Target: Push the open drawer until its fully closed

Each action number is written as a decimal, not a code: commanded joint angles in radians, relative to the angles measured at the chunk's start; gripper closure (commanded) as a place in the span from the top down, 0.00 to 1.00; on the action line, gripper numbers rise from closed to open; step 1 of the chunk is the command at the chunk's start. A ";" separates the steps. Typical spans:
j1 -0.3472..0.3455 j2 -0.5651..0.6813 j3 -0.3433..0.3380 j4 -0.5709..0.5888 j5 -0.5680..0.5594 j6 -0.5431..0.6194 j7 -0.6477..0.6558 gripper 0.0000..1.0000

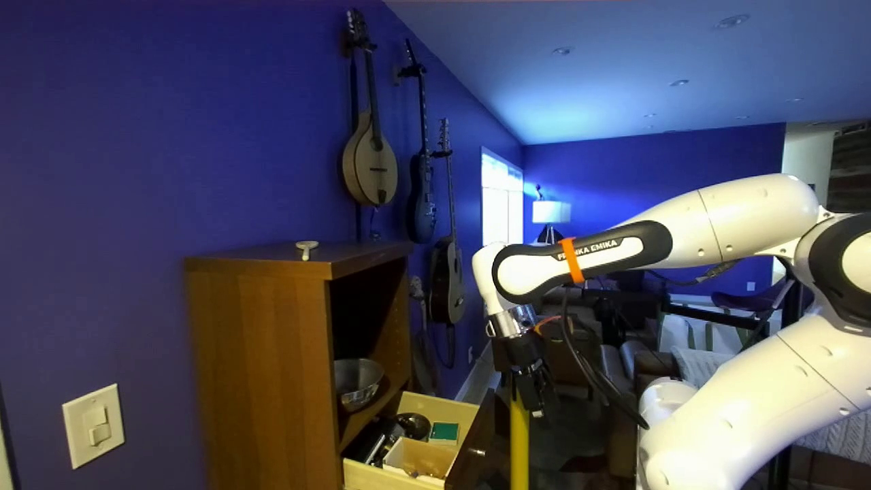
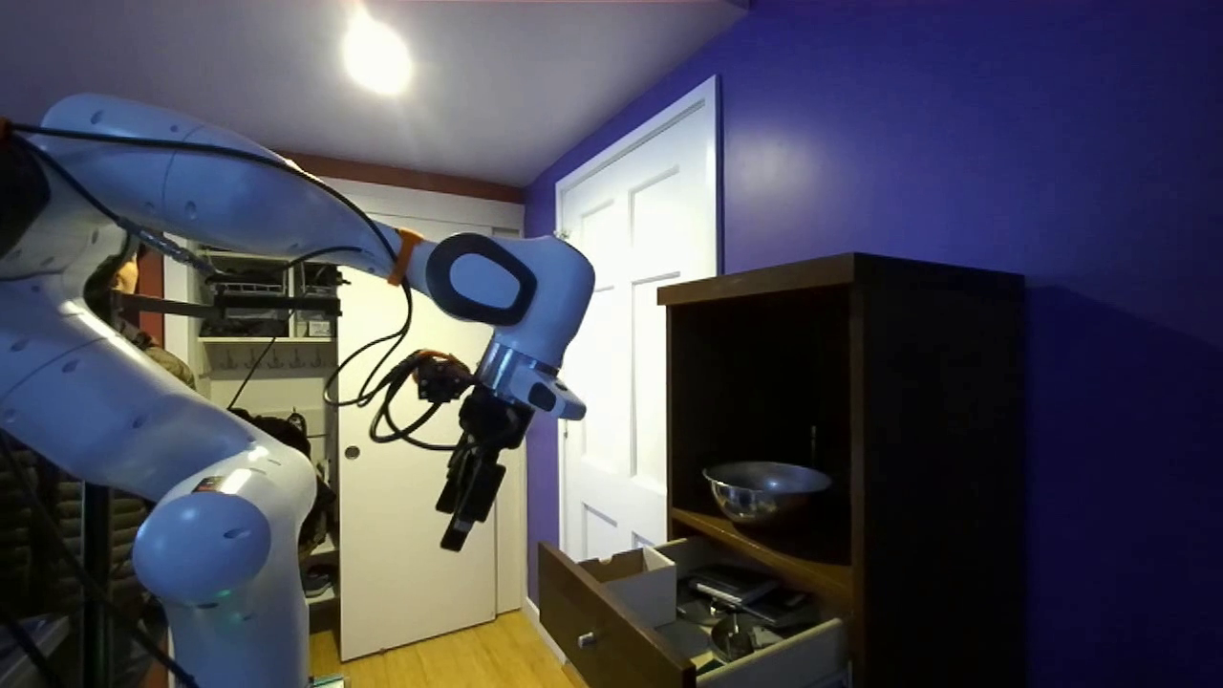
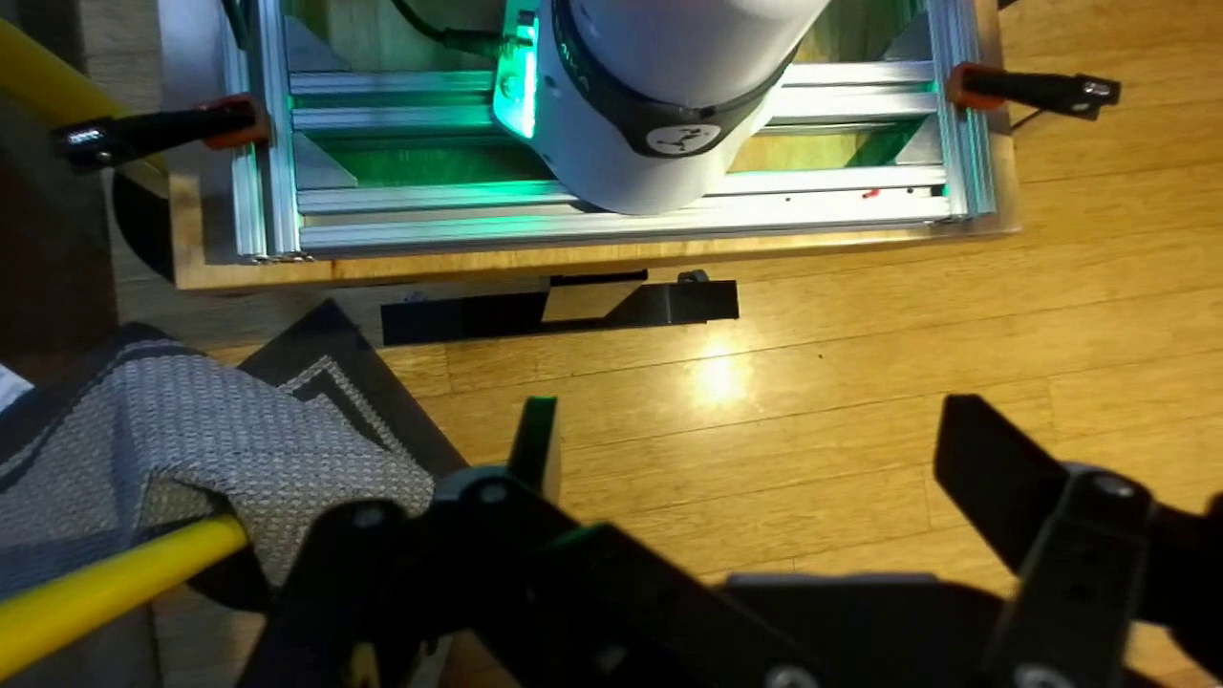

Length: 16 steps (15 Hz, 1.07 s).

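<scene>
The drawer (image 1: 371, 476) is pulled out from its brown cabinet (image 1: 262, 367). Its box walls are pale wood, and its dark front panel carries a small knob. It also shows open in an exterior view (image 2: 611, 616), with the cabinet (image 2: 941, 459) behind it. My gripper (image 1: 539, 407) points downward, in front of and above the drawer front, apart from it. It also hangs in front of the drawer in an exterior view (image 2: 459, 521). In the wrist view the gripper (image 3: 750, 420) has its fingers spread wide with nothing between them. The drawer is out of the wrist view.
A metal bowl (image 2: 764, 487) sits on the shelf above the drawer. The drawer holds a white box (image 2: 654, 588) and several dark items. A yellow pole (image 1: 519, 442) stands below the gripper. A small white object (image 1: 306, 248) lies on the cabinet top. The robot's base frame (image 3: 611, 225) is nearby.
</scene>
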 commanded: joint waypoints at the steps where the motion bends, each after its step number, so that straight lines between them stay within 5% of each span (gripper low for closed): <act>1: -0.004 0.001 0.003 0.002 0.002 -0.002 -0.003 1.00; 7: 0.023 -0.090 0.009 -0.173 0.064 0.387 -0.025 1.00; 8: 0.038 -0.015 0.006 -0.095 0.056 0.376 -0.045 1.00; 12: 0.083 -0.005 0.006 -0.106 0.097 0.508 -0.076 1.00; 16: 0.070 0.050 0.026 -0.105 0.051 0.434 -0.057 1.00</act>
